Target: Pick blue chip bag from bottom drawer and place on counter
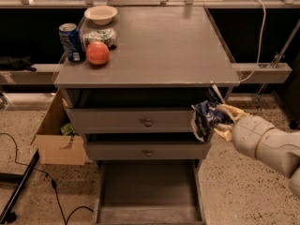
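Well, my fingers (228, 110) are clenched on the bag (205, 118) (navy, crumpled), holding it in the air just under the desk's (159, 41) front right corner, beside the upper drawers. The bottom drawer (147, 191) stands open below. A can (71, 42), apple (97, 53) and bowl (101, 14) sit by the far left corner.

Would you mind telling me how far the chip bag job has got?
Done: the blue chip bag is out of the open bottom drawer. In hand: the gripper grips it beside the upper drawers. Left: lift it and set it on the counter.
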Action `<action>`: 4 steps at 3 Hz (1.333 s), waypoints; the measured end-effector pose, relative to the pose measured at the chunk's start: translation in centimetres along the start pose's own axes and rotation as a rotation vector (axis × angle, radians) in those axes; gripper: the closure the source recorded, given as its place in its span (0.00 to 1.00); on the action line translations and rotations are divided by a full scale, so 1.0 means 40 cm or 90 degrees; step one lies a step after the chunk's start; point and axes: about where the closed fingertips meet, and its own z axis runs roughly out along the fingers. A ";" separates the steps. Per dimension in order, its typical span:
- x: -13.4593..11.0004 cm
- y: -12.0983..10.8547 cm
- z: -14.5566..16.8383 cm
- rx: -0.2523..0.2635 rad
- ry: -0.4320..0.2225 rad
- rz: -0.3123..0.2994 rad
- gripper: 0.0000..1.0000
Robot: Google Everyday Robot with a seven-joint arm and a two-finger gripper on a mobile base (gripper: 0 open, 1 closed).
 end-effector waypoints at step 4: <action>-0.260 -0.093 0.047 0.035 -0.065 -0.127 1.00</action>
